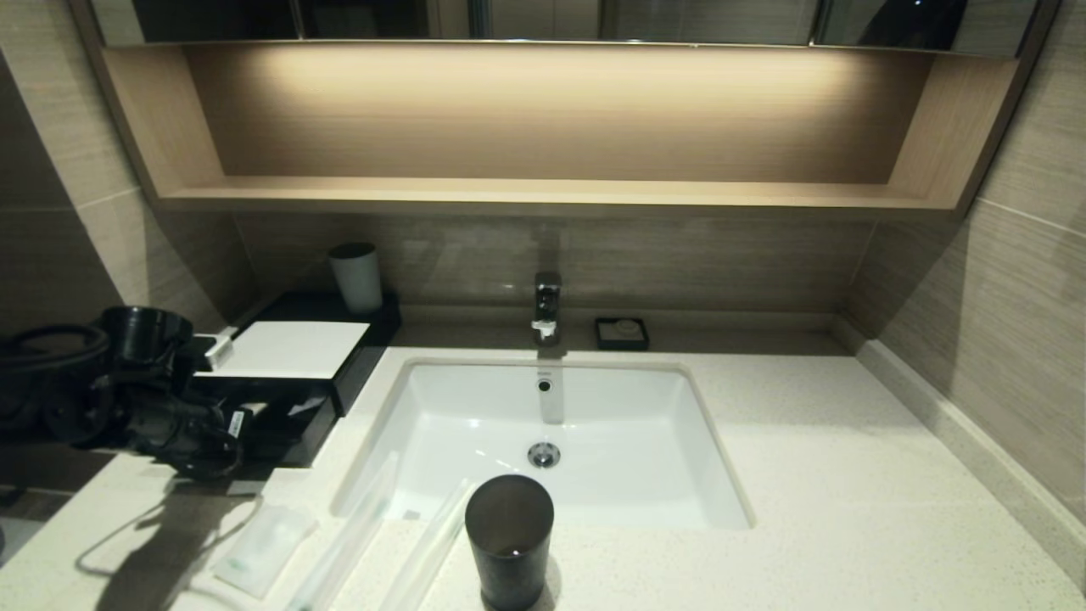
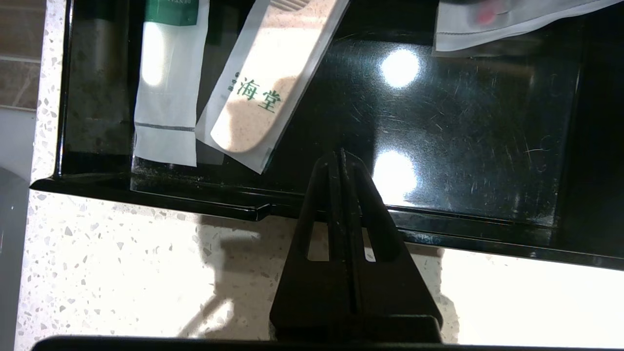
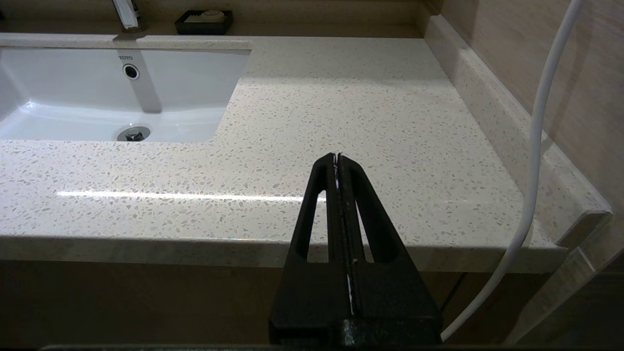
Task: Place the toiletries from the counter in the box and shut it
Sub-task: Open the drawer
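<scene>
The black box [image 1: 293,350] with its white sheet top stands at the counter's [image 1: 848,509] far left, and its drawer [image 2: 487,146] is pulled out. The drawer holds several wrapped packets, among them a white one with green print [image 2: 165,97] and one with green characters [image 2: 258,92]. My left gripper [image 2: 340,155] is shut and empty, with its tips over the drawer's front rim [image 2: 146,194] by the notch. On the counter's near left lie the translucent sachet [image 1: 261,550] and two long clear packets [image 1: 349,539] [image 1: 431,550]. My right gripper [image 3: 337,157] is shut and empty, out past the counter's front edge on the right.
A dark cup [image 1: 509,547] stands beside the long packets at the basin's [image 1: 594,501] front rim. A pale cup [image 1: 356,276] stands on the box's back. The tap [image 1: 547,305] and a small black soap dish [image 1: 622,333] are behind the basin. My left arm [image 1: 127,407] overhangs the left edge.
</scene>
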`<state>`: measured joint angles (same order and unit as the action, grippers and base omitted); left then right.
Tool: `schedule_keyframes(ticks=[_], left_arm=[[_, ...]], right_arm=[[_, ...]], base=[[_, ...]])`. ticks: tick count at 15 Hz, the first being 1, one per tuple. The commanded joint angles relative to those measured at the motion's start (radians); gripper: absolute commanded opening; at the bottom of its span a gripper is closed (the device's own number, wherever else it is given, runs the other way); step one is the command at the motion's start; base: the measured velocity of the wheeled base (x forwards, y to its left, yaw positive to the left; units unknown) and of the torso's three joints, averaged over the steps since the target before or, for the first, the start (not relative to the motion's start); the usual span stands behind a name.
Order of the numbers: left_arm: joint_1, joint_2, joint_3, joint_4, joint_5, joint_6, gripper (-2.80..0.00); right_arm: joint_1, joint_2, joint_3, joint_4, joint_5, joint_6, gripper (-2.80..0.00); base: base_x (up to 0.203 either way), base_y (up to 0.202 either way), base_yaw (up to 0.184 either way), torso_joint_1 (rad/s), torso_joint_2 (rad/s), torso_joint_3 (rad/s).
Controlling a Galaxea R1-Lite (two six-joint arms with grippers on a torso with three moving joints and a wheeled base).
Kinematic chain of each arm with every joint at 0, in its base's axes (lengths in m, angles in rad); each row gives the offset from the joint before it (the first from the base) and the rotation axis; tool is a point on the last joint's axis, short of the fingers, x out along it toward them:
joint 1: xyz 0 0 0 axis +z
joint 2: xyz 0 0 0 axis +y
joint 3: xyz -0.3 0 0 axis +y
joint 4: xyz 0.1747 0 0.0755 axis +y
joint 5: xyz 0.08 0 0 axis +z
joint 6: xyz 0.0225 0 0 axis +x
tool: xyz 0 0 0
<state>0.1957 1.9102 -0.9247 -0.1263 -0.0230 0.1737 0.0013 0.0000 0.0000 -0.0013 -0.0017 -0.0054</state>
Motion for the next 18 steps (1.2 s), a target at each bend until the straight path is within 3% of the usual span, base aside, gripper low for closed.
schedule_keyframes(ticks=[1,18], left_arm=[[0.001,-0.011,-0.003,0.013,0.002,0.001,-2.8],[0.001,-0.059,-0.068,0.267,0.008,0.01,-2.8]], right_arm=[[0.0,0.0,0.002,0.0,0.0,-0.001,-2.8],[0.0,0.0,0.002,0.0,0.0,-0.001,-2.8]], base=[[0.0,0.0,0.0,0.0,0.0,0.0],[0.0,0.0,0.0,0.0,0.0,0.0]])
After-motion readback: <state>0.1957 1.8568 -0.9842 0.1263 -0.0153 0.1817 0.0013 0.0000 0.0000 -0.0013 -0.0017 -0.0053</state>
